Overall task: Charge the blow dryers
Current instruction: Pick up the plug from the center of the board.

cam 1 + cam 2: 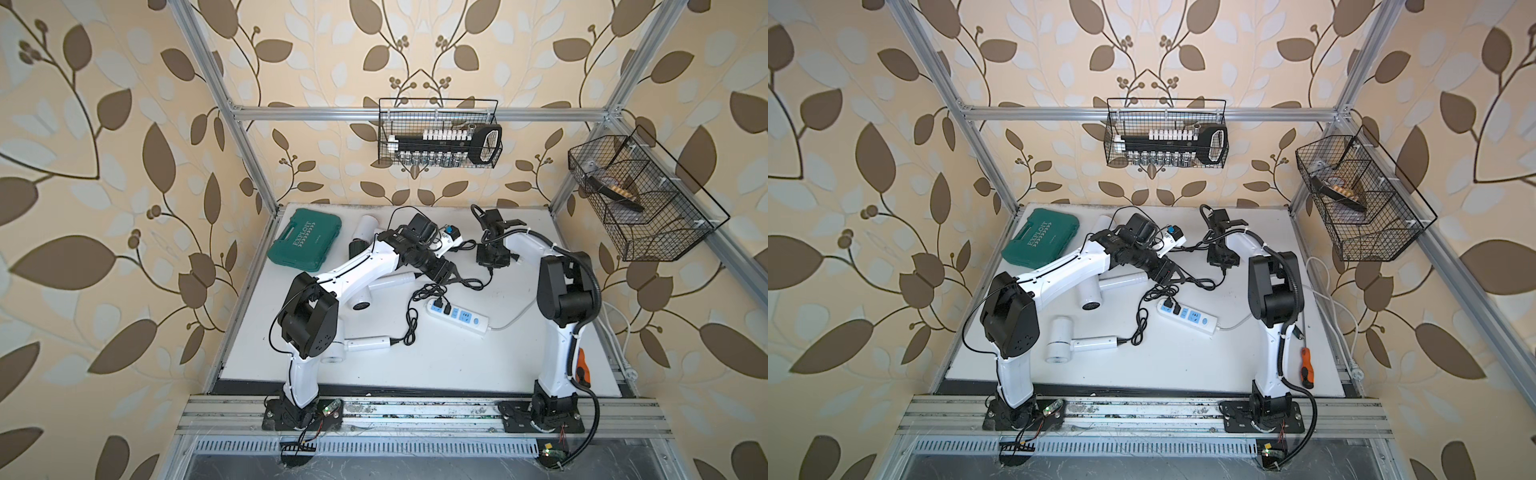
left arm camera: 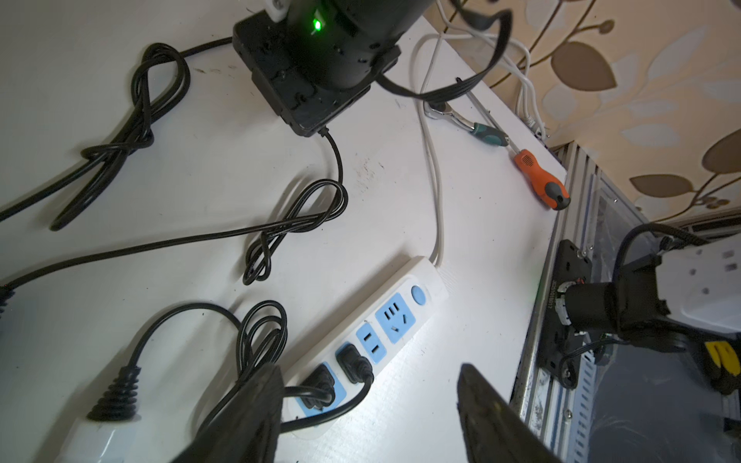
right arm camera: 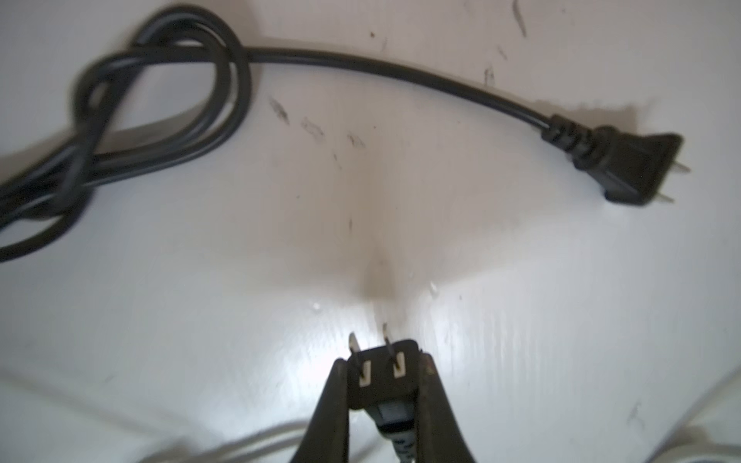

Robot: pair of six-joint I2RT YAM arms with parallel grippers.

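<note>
Two white blow dryers (image 1: 368,344) (image 1: 388,284) lie at the front left of the table, and their black cords run to the white power strip (image 1: 457,318). A third white blow dryer (image 1: 368,226) and a dark one (image 1: 355,249) lie at the back, partly hidden by my left arm. Two black plugs (image 2: 355,362) sit in the power strip (image 2: 401,296). My left gripper (image 2: 371,368) hangs open above that plugged end and holds nothing. My right gripper (image 3: 383,360) is shut on a black two-pin plug (image 3: 381,375) just above the table. A second loose plug (image 3: 625,168) lies nearby.
A teal case (image 1: 305,243) lies at the back left. An orange screwdriver (image 2: 541,180) and a ratchet wrench (image 2: 469,122) lie along the right edge. Knotted cord bundles (image 2: 296,224) cross the middle. Wire baskets (image 1: 440,133) (image 1: 640,199) hang on the frame.
</note>
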